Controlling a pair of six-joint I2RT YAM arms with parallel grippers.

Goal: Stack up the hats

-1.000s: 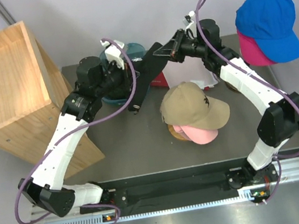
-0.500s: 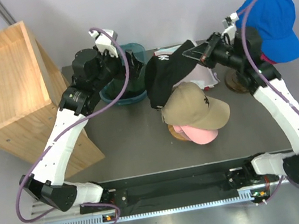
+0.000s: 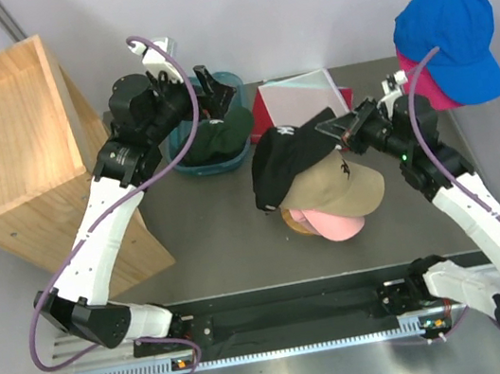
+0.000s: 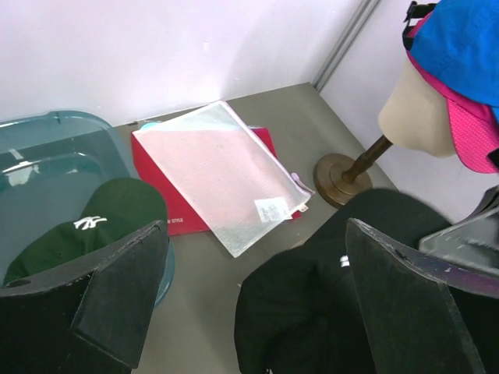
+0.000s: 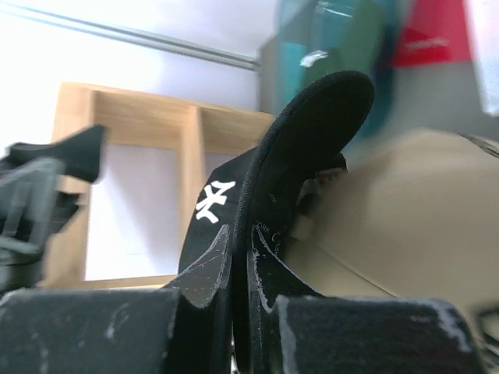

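Note:
My right gripper (image 3: 336, 125) is shut on the brim of the black hat (image 3: 279, 158), whose crown hangs against the left side of the tan hat (image 3: 341, 186). The tan hat sits on the light pink hat (image 3: 338, 223). In the right wrist view the brim (image 5: 304, 132) is pinched edge-on between the fingers of the right gripper (image 5: 240, 234). My left gripper (image 3: 201, 94) is open and empty above the dark green hat (image 3: 222, 134). At the far right, the blue hat (image 3: 450, 33) covers the magenta hat (image 3: 426, 90).
The green hat lies in a teal bin (image 3: 204, 168). A clear mesh pouch (image 4: 222, 171) lies on a red folder (image 4: 168, 210) behind the stack. A cream mannequin head (image 4: 417, 117) on a round stand (image 4: 339, 175) carries the blue and magenta hats. A wooden shelf (image 3: 24, 157) stands at left.
My left gripper opened, let go of the black hat and rose over the bin. My right arm swung the black hat nearer, against the tan hat.

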